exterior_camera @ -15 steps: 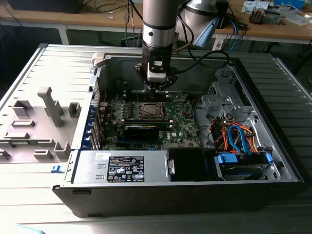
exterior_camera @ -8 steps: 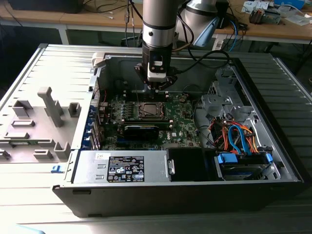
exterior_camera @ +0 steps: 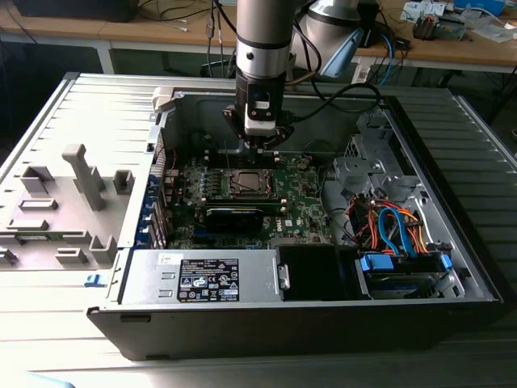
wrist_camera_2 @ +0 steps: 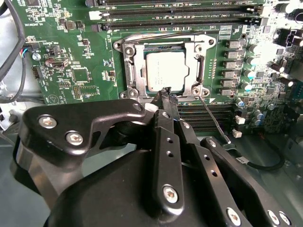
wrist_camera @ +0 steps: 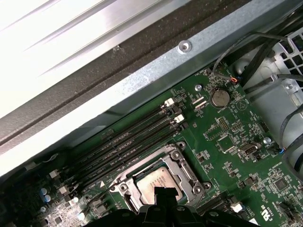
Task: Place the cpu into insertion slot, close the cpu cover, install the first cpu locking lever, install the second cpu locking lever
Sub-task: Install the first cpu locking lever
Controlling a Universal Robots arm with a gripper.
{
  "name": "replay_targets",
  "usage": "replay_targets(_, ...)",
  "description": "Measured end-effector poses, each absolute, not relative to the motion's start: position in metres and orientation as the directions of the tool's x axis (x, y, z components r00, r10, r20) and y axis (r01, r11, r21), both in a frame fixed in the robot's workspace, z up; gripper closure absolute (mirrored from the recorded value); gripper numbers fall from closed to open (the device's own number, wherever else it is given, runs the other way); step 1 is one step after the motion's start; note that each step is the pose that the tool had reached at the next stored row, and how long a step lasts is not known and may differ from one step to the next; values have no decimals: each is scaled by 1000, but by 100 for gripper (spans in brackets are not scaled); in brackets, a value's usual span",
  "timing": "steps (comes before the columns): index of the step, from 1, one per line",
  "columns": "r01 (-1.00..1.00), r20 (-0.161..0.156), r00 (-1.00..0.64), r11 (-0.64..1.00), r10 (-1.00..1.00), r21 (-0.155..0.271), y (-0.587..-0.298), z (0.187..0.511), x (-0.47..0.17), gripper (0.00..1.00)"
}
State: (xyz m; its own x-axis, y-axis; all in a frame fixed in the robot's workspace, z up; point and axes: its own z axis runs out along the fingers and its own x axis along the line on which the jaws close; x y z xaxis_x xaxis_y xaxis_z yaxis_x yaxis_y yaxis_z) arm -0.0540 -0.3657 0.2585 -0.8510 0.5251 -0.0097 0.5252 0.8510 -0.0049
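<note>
The cpu (wrist_camera_2: 166, 70) lies flat in the insertion slot (wrist_camera_2: 127, 71) on the green board, its silvery top showing through the window of the cpu cover (wrist_camera_2: 198, 66), which lies down over it. In the first wrist view the cpu (wrist_camera: 152, 179) sits inside the same frame (wrist_camera: 179, 164). My gripper (wrist_camera_2: 166, 96) hovers at the socket's near edge with its black fingertips pressed together and nothing between them. A thin wire lever (wrist_camera_2: 214, 119) sticks out slantwise from the socket's corner, unlatched. Another wire lever (wrist_camera_2: 161, 34) runs along the socket's far side. From outside, the gripper (exterior_camera: 260, 147) hangs just behind the socket (exterior_camera: 246, 183).
Long black memory slots (wrist_camera_2: 180, 14) flank the socket, with capacitors (wrist_camera_2: 251, 71) beside it. A grey power supply box (exterior_camera: 202, 276) fills the case front; bundled orange and blue cables (exterior_camera: 396, 226) and a drive bay sit at the exterior view's right. The case wall (wrist_camera: 156, 71) stands close behind.
</note>
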Motion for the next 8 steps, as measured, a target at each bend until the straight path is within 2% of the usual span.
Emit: replay_targets(8,521,-10,-853,853,521,-5,-366,258,-54,89)
